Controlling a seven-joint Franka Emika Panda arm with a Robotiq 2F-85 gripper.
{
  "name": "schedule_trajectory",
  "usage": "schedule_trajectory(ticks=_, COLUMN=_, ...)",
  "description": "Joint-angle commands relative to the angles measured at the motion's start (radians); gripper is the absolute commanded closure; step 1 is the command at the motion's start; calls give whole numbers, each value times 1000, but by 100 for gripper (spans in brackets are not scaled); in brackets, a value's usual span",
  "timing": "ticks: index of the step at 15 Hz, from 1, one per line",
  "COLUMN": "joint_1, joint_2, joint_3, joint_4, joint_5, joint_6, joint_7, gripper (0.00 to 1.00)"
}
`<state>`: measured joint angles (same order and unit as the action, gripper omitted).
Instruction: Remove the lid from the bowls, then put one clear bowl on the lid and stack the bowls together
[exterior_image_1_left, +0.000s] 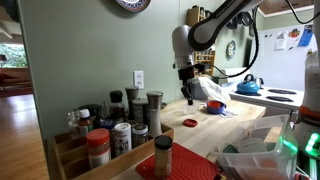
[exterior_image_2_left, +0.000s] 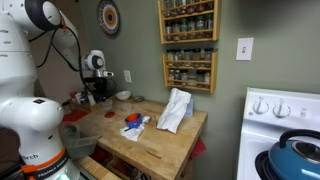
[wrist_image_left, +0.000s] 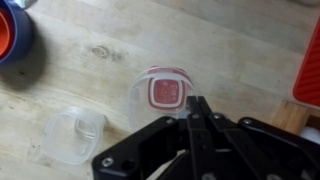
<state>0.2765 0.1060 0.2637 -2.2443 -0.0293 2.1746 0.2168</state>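
In the wrist view a clear bowl (wrist_image_left: 163, 92) hangs from my gripper above the wooden table (wrist_image_left: 230, 45), with a red lid showing at its middle. I cannot tell whether the lid lies on it or under it. A second clear bowl (wrist_image_left: 75, 133) stands empty to its lower left. My gripper (wrist_image_left: 193, 108) hangs above the table just beside the red-lidded bowl, fingers pressed together and holding that bowl by its rim. In both exterior views the gripper (exterior_image_1_left: 186, 93) (exterior_image_2_left: 97, 93) is above the table's end. A small red piece (exterior_image_1_left: 190, 122) lies on the table below it.
A blue and orange bowl (wrist_image_left: 12, 30) sits at the wrist view's top left and a red object (wrist_image_left: 310, 60) at its right edge. A white cloth (exterior_image_2_left: 175, 108) and a blue-red item (exterior_image_2_left: 132, 122) lie on the table. Spice jars (exterior_image_1_left: 120, 125) stand near the camera, and a stove (exterior_image_2_left: 280, 110) is nearby.
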Motion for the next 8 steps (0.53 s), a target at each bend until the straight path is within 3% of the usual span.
schedule_trajectory(ticks=1, joint_1=3, joint_2=74, joint_3=-4, joint_4=21, joint_5=15, joint_6=14, joint_7=-12, gripper=100)
schedule_trajectory(ticks=8, joint_1=6, joint_2=150, joint_3=-12, joint_4=57, joint_5=24, joint_6=61, joint_7=2, gripper=100)
